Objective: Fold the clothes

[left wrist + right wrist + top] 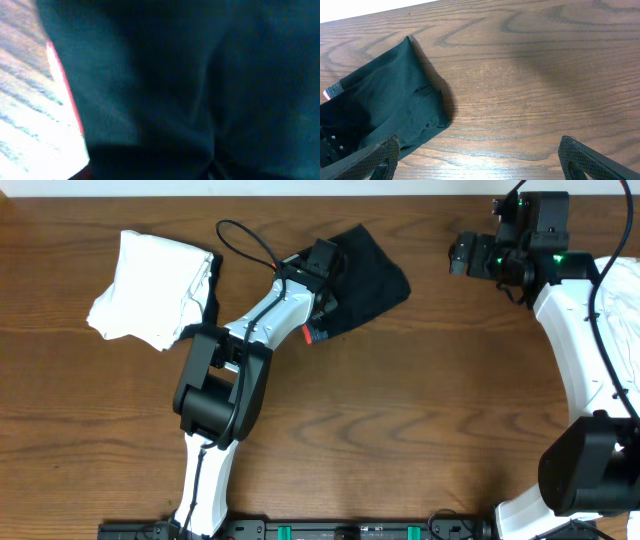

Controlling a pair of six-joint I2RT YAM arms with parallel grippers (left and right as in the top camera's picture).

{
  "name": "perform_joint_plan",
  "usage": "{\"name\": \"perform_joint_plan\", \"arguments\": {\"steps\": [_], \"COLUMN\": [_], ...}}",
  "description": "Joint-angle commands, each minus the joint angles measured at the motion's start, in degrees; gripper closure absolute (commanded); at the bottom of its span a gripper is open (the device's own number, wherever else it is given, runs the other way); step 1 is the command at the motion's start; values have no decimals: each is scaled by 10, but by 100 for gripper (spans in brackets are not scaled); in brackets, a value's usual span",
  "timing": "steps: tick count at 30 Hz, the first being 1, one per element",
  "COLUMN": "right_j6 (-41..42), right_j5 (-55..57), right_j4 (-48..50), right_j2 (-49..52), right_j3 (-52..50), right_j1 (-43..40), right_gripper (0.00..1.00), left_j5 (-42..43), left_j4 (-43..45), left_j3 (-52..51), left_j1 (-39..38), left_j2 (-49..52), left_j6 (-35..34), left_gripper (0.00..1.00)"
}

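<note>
— Dark garment (372, 272) is lying bunched at the far edge's middle. How far along?
— Roughly halfway, I'd say: white garment (150, 290) is sitting seemingly folded near the far-left corner. Left gripper (322, 268) is resting on dark cloth, grip impossible to tell; right gripper (462, 255) is hovering wide apart.

Dark cloth (200, 90), blurred and creased, filled most of the frame; a red strip (64, 90) ran along its left edge, beside brightly lit wood-grain table (25, 100).

left wrist view dark & blurry; other 2 views bright, sharp.
</note>
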Motion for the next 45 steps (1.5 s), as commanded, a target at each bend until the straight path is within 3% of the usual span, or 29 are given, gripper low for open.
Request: {"name": "perform_joint_plan", "arguments": {"steps": [1,4,12,13,14,21,25,45], "right_j6": [0,0,0,0,0,0,0,0], "right_j5": [6,6,6,6,6,6,6,6], "right_j4": [0,0,0,0,0,0,0,0], "right_j2": [2,2,2,2,2,2,2,2], "right_j3": [-2,-2,-2,-2,-2,-2,-2,-2], "right_j1": [-1,-1,-1,-1,-1,-1,-1,-1], "right_gripper": [1,1,1,1,1,1,1,1], "left_j5": [7,7,7,7,7,7,4,4], "left_j4": [-16,-16,-16,-16,-16,-14,-11,30], "left_j3": [-14,-14,-14,-14,-14,-14,-12,-12], "left_j1": [-1,-1,-1,-1,-1,-1,0,75], "left_j2": [38,38,38,38,37,15,-9,-142], "left_j6": [3,4,11,30,47,212,268,329], "left_gripper": [64,73,81,92,94,94,95,94]}}
